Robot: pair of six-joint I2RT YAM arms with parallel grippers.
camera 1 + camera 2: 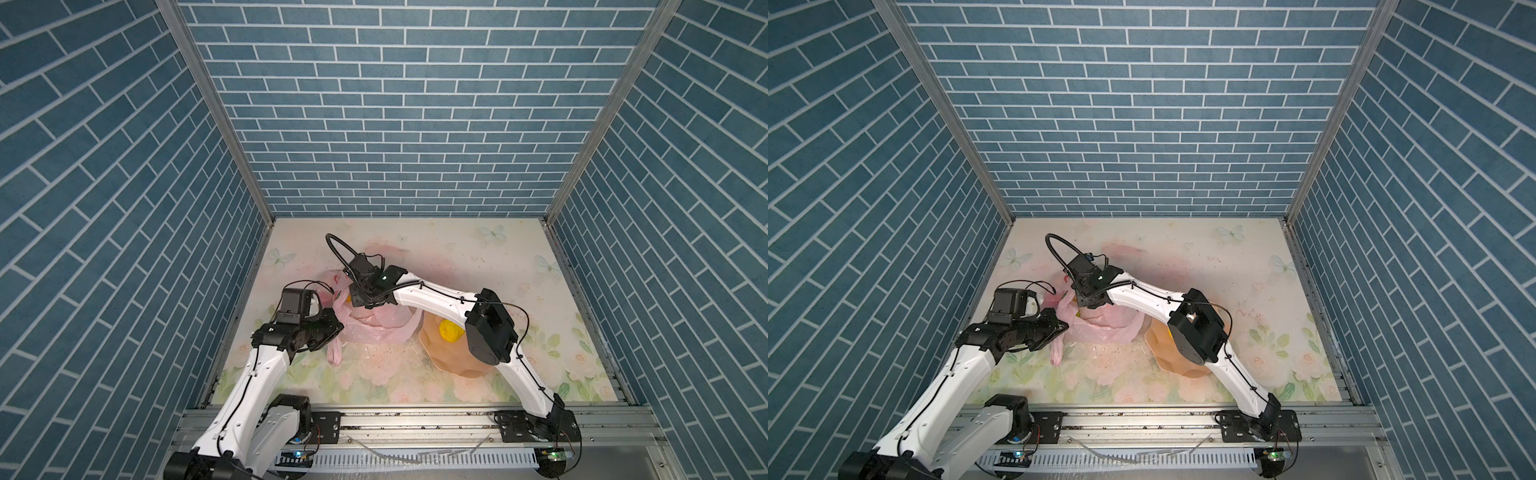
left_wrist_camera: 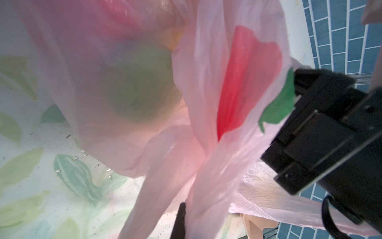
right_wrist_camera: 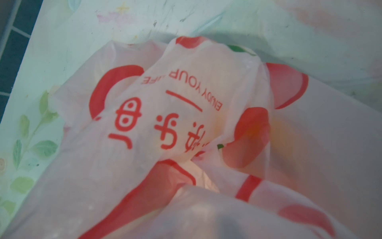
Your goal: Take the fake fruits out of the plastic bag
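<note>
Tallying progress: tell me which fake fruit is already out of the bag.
The wrinkly yellow fruit, lying in the peach bowl beside the plastic bag. The green fruit shows only through the bag's pink film, still inside.

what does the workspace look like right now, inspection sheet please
surface: floral mat, dark specks near the front
job's things: plastic bag left of centre, green fruit inside; wrinkly yellow fruit in peach bowl
clutter: pale strips on front rail
grippers: left gripper shut on the bag; right gripper over the bag, jaws hidden
cables: black hose looped at right wrist
surroundings: blue brick-print walls
</note>
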